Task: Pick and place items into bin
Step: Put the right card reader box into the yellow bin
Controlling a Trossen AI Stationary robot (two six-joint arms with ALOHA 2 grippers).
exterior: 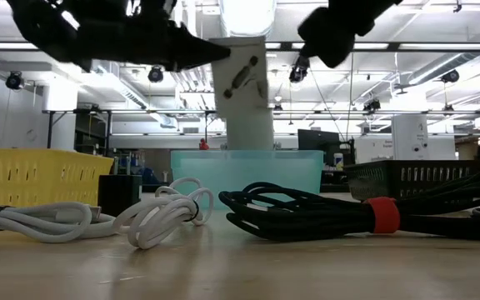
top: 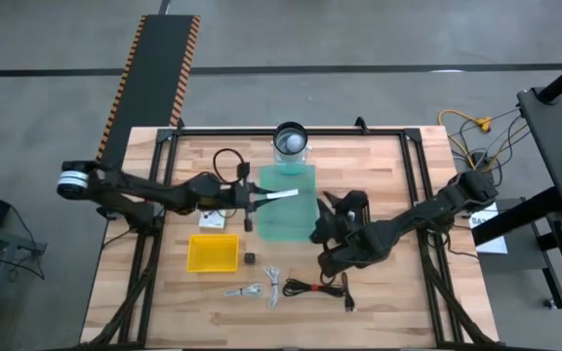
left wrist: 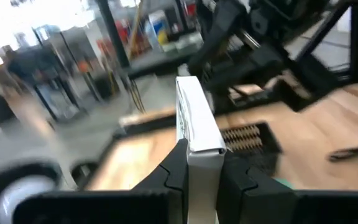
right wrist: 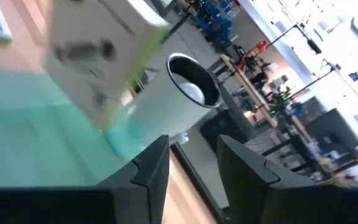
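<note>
Left gripper (top: 259, 198) pinches a flat white printed card (top: 283, 196), jutting out over the translucent green bin (top: 291, 219). Right gripper (top: 332, 207) waits alongside, fingers parted, empty.

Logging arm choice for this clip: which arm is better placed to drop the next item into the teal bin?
Left. Its gripper is shut on a white packet held over the teal bin. The right gripper, beside the bin, has open, empty fingers.
</note>
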